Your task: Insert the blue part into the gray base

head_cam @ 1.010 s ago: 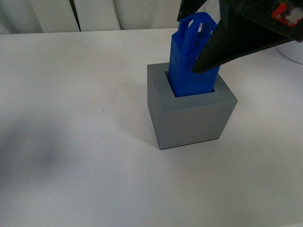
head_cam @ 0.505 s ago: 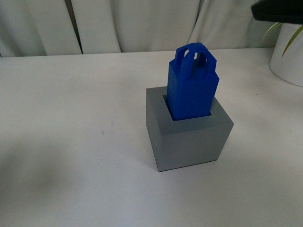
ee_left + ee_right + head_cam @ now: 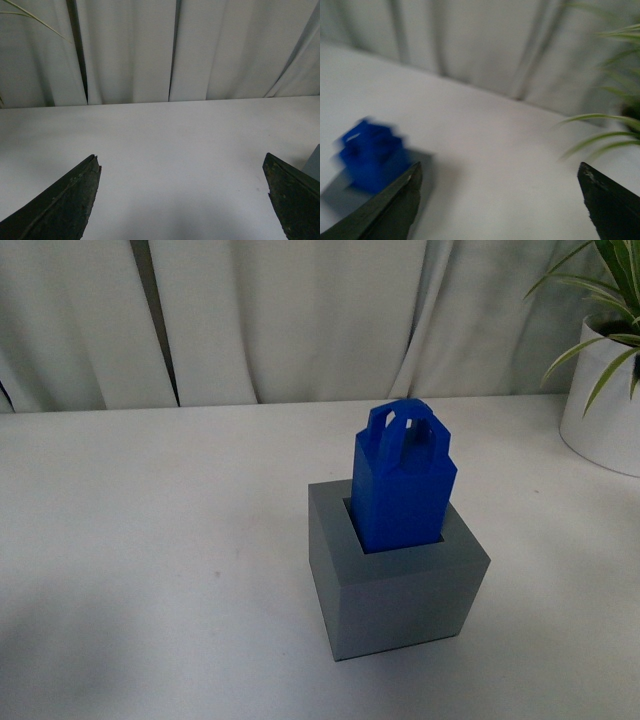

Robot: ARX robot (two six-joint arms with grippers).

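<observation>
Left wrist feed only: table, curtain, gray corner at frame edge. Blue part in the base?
Observer: Yes. In the front view the bright blue plastic block stands in the recess of the matte gray plastic cube, loop handles protruding.
Operator: Right gripper on it?
Observer: No. The right gripper is open, apart from the block, holding nothing.
Operator: Anything else near?
Observer: A white plant pot stands to the cube's right, well apart.

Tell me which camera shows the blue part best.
The front view: the blue part stands sharp and unobstructed in the gray base, handles on top. The right wrist view shows it only as a blurred blob; the left wrist view misses it.
</observation>
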